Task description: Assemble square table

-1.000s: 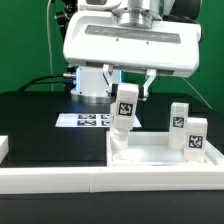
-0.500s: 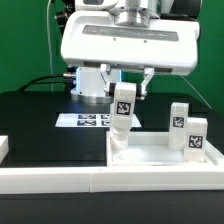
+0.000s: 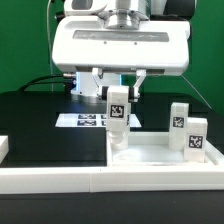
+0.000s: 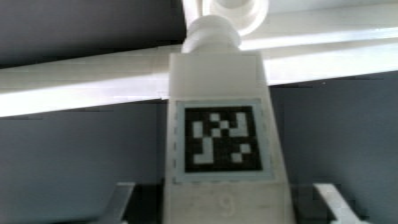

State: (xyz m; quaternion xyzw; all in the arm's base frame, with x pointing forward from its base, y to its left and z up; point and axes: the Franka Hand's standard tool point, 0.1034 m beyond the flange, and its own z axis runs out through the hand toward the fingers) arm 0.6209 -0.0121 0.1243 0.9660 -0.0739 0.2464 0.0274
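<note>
Since the earlier frames the gripper [image 3: 118, 88] and the leg [image 3: 117, 112] it carries have shifted slightly toward the exterior view's left. The fingers [image 3: 137, 84] are partly closed, clamped on the upper end of that white tagged leg [image 4: 221, 120], which stands upright with its lower end at a corner of the square tabletop [image 3: 160, 152]. Two more legs [image 3: 187, 130] stand on the tabletop at the exterior view's right. The marker board [image 3: 82, 121] lies behind, and a white border rail [image 3: 60, 180] runs along the front.
</note>
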